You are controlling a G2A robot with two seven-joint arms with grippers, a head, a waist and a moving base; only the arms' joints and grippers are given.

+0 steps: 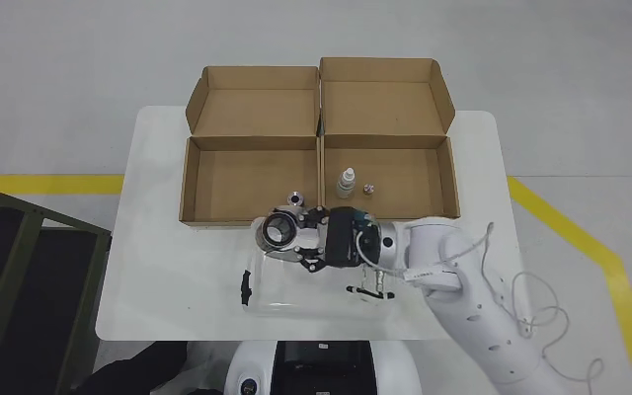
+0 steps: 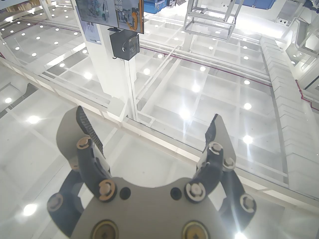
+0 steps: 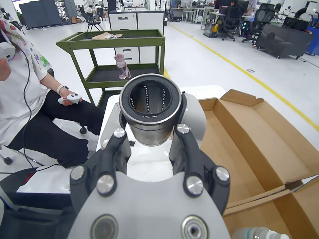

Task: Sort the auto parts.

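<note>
Top view: on the table (image 1: 148,247), one left box (image 1: 237,183), one right box (image 1: 415,183) holding one bottle (image 1: 346,182), right claw (image 1: 294,237) pinching one bearing (image 1: 277,230) at the left box's near wall; left wrist view: left claw (image 2: 148,115) spread; right wrist view: the bearing clamped, hollow end outward.

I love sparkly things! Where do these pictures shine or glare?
Left wrist view: ceiling lights flare into starry glare beyond the left gripper. Right wrist view: the rim of the metal tube gleams. Top view: soft, even light, faint shadows inside the boxes.
</note>
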